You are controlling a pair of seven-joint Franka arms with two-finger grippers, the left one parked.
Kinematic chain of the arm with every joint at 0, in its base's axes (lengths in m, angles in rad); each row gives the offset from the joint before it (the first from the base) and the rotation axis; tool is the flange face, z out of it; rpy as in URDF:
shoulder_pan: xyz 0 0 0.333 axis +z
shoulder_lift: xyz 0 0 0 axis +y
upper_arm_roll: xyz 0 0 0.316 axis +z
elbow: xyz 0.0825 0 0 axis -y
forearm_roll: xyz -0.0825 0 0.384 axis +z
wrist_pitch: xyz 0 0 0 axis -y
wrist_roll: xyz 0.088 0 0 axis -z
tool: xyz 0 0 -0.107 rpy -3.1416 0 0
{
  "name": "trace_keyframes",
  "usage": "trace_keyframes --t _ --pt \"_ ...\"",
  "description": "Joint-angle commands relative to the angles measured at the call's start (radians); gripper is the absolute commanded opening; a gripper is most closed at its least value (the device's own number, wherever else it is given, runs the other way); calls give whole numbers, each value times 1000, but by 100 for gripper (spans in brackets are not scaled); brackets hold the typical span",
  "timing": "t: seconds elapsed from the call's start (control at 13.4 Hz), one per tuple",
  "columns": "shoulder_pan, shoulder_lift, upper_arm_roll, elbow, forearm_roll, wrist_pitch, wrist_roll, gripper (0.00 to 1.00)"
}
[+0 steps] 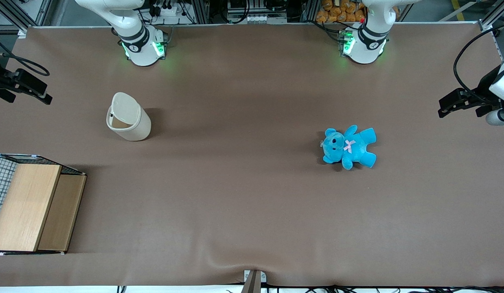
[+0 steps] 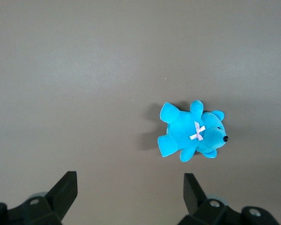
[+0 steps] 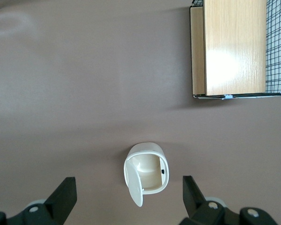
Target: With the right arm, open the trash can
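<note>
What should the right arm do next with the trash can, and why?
Probably just retreat, with no further push. The trash can already has its lid swung up, showing the tan inside. The gripper hangs open well above it, touching nothing.

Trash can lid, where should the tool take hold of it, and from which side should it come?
Best guess: pinch the lid's free rim, coming down from above. The lid stands tilted up off the trash can, a thin panel both fingers can straddle. The tool hangs open above the trash can, touching nothing.
</note>
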Motion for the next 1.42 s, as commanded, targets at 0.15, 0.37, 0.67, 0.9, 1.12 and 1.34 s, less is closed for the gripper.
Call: trace_keyframes --t 0.15,0.37,0.67,0.9,1.12,1.34 --pt "-10 13 7 26 -13 -10 -13 100" --pt "-10 13 7 26 -16 -9 -13 100" --pt "-12 16 7 17 -15 -12 -16 100" --pt "-12 16 7 16 -16 -12 -51 100" --pt "-12 16 7 16 -15 -12 -51 100" --pt "-12 16 7 16 -15 -15 -51 100"
